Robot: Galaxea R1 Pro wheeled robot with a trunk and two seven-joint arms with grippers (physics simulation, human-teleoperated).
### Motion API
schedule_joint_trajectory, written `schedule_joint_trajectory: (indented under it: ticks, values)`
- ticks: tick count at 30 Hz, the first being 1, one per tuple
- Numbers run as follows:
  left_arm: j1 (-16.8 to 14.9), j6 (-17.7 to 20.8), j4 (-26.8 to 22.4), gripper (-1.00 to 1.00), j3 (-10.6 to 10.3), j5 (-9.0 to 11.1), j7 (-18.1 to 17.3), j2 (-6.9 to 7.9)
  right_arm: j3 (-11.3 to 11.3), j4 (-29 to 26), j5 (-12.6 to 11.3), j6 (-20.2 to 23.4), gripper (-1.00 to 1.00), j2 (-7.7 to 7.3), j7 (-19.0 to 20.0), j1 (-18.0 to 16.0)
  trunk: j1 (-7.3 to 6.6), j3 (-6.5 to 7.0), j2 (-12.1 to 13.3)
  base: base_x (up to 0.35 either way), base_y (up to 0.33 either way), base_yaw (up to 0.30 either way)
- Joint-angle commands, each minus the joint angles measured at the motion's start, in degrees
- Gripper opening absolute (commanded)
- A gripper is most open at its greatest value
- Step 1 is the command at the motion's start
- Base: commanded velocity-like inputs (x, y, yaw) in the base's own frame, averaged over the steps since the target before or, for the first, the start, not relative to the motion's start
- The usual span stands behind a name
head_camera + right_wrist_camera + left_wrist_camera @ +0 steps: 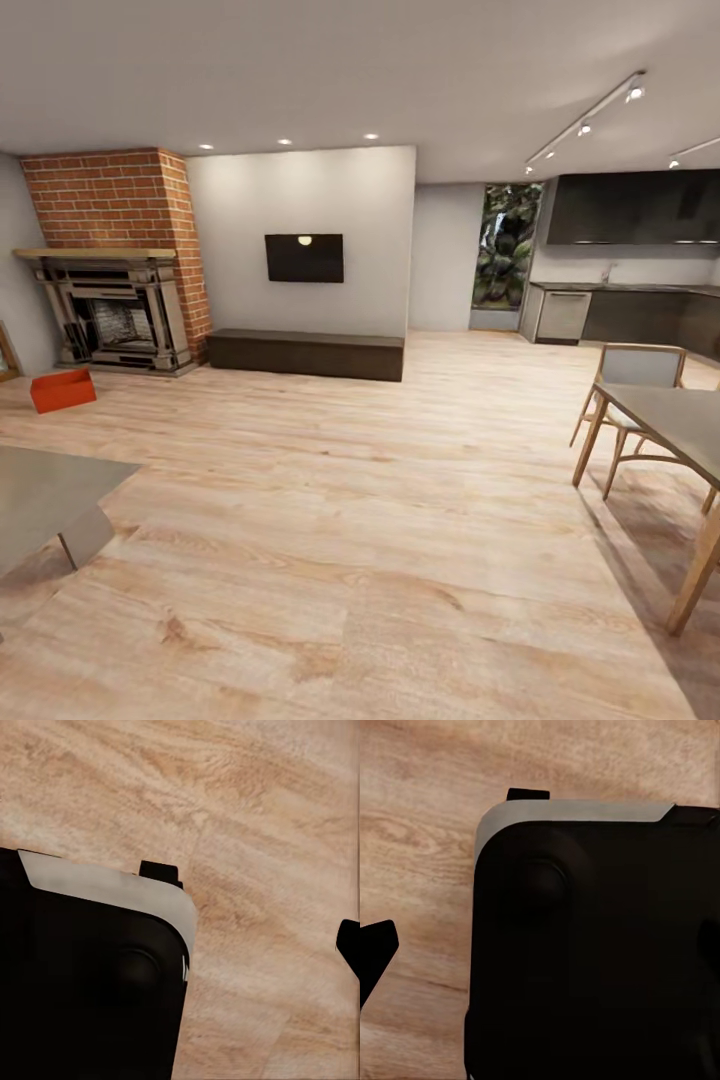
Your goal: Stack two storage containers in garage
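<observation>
One orange-red storage container (62,390) sits on the light wood plank floor (330,520) at far left, just in front of the brick fireplace (115,310). Both claws are spread.

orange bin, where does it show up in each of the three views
Head view: one storage container sits on the wood floor at far left, before the fireplace.
Left wrist view: not in it.
Right wrist view: not in it.
Shared landmark: the wood floor.
</observation>
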Motion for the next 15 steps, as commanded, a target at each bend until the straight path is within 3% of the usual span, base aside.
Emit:
schedule_joint_trajectory:
  ticks: [1, 15]
  values:
    - [-0.02, -0.14, 0.01, 1.00, -0.02, 0.44, 0.02, 0.00, 0.48, 0.16, -0.46, -0.31, 1.00, 0.03, -0.02, -0.05, 0.03, -0.06, -0.03, 0.321, 0.000, 0.170]
    - [-0.03, -0.14, 0.00, 1.00, -0.02, 0.40, 0.02, 0.00, 0.40, 0.16, -0.49, -0.31, 1.00, -0.12, -0.02, -0.05, 0.03, -0.06, -0.03, 0.321, 0.000, 0.234]
